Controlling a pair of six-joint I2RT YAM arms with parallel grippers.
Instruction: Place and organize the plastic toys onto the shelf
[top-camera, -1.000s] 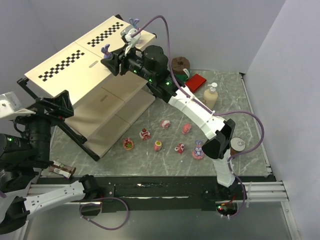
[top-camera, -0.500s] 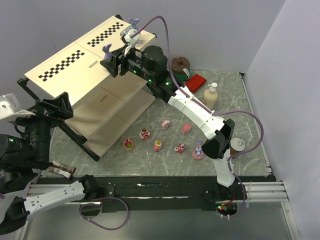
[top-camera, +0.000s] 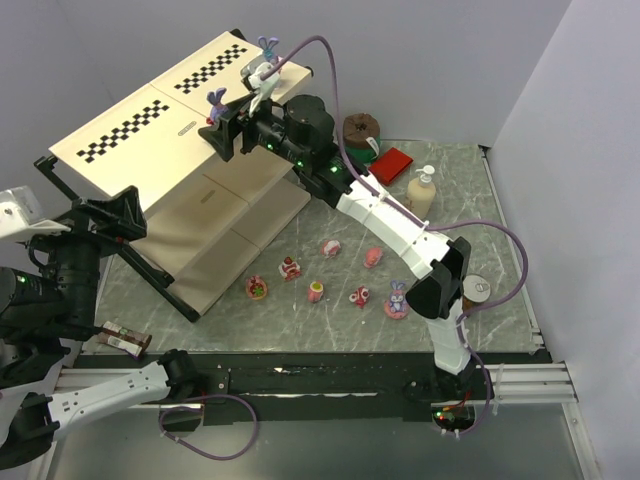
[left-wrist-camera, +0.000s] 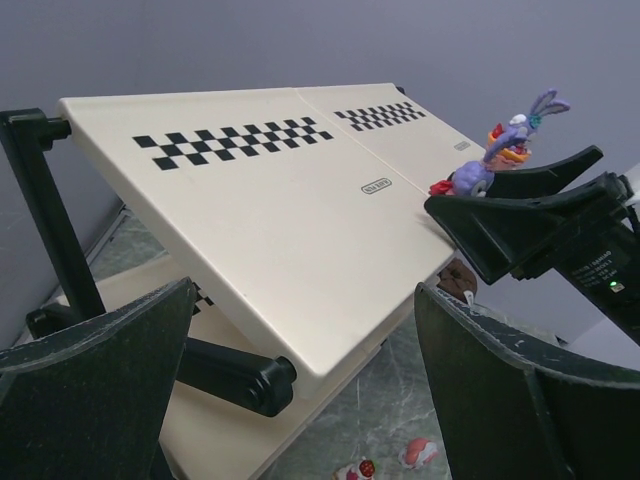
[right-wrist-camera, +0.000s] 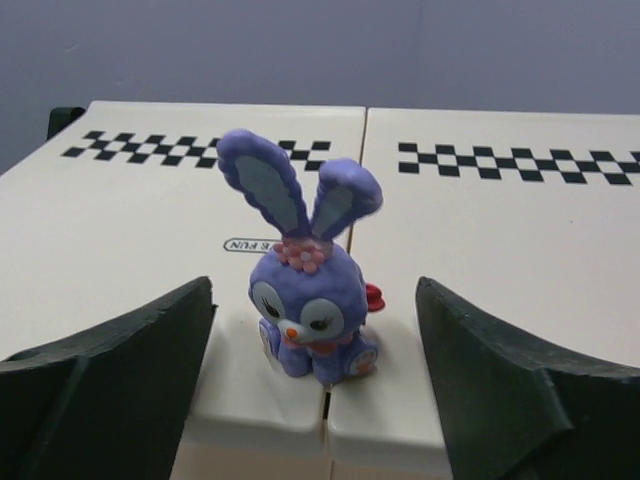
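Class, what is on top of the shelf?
A bunny between the fingers of the open right gripper, and a second bunny along the same edge. The arm hides part of that edge.

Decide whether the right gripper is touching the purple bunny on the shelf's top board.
Apart. The right wrist view shows bare top board between the purple bunny and each finger of the right gripper, whose jaws stand open on either side.

Purple-blue bunny (right-wrist-camera: 305, 300), cream shelf (right-wrist-camera: 500, 270), black-and-white checkered strips (right-wrist-camera: 520, 161), black frame (left-wrist-camera: 45, 210)
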